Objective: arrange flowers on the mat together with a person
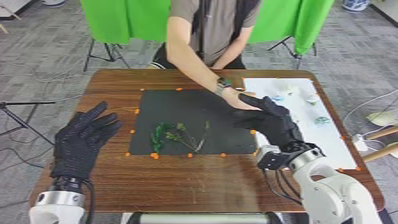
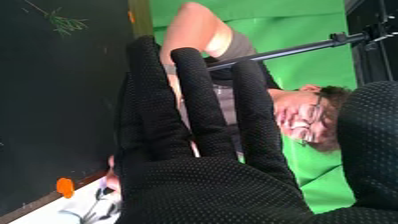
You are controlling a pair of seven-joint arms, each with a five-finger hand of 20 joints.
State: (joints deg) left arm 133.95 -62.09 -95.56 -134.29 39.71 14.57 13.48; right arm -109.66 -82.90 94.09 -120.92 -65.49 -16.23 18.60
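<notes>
My black-gloved right hand [image 1: 271, 128], spread wide by the right edge of the rectangular black mat [image 1: 178, 111], could bump the person's bare hand [image 1: 235, 99] nearby if I swing inward.

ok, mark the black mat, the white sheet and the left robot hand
Black mat [image 1: 178, 107]: head view, bare upper part.
White sheet [image 1: 323, 141]: head view, bare lower part.
Left robot hand [image 1: 78, 142]: head view, glove's middle, below the fingers.

Toward three o'clock in the head view, the robot's black-gloved right hand [image 1: 270, 124] hides part of the flat black mat [image 1: 173, 111]; small pale pieces [image 1: 322, 120] on the white rectangular sheet [image 1: 327, 146] are too blurred to name. The right wrist view's edge cuts off a feathery green sprig [image 2: 66, 23].
</notes>
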